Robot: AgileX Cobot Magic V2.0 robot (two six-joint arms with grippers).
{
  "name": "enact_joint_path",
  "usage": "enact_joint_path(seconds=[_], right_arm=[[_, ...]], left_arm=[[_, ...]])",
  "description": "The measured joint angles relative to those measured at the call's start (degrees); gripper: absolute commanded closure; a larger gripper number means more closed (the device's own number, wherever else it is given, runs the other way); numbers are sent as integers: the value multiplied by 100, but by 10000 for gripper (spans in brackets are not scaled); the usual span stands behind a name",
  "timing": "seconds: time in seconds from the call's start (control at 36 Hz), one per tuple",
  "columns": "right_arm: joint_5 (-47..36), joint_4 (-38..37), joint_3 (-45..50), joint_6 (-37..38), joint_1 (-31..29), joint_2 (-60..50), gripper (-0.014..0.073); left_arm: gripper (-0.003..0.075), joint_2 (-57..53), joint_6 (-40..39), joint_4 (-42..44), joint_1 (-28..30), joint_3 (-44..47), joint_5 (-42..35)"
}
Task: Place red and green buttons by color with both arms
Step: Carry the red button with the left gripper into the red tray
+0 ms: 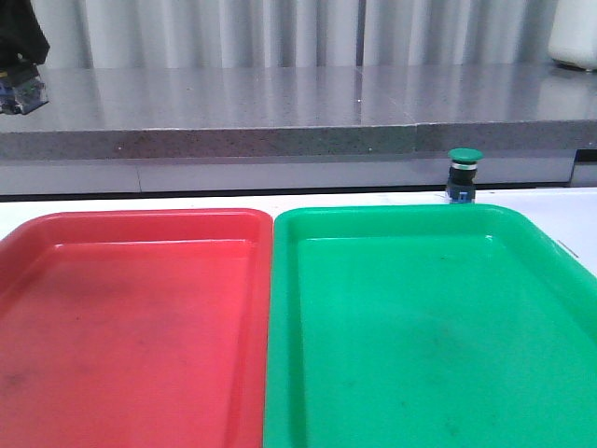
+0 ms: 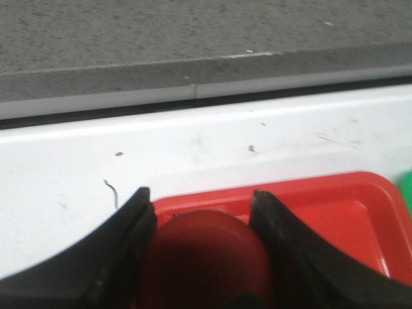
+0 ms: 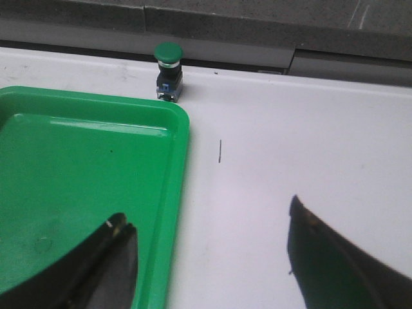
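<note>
left gripper (image 2: pixel 203 257) gripping red button (image 2: pixel 206 254), above red tray (image 2: pixel 335 193)

Grey speckled ledge (image 1: pixel 280 107); pale curtain (image 1: pixel 280 28) behind; white table (image 1: pixel 233 199).

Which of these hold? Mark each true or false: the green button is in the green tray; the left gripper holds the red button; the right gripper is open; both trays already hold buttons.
1. The green button is in the green tray. False: it stands upright on the white table, just beyond the tray's far rim.
2. The left gripper holds the red button. True.
3. The right gripper is open. True.
4. Both trays already hold buttons. False: the red tray and green tray show none.
</note>
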Motion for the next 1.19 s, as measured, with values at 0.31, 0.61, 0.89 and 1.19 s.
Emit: enact_joint_path(seconds=[0.31,0.61,0.89,1.19], right_arm=[[0,0,0,0,0,0,78],[0,0,0,0,0,0,78],[0,0,0,0,0,0,78],[0,0,0,0,0,0,78]], left_arm=[[470,-1128,3,-64,-865,1471,-68],[470,-1107,3,-78,-1116,2170,-370],[470,-513,3,-105,-1116,2232,-756],[470,171,12,-105,-1116,2232,-1203]])
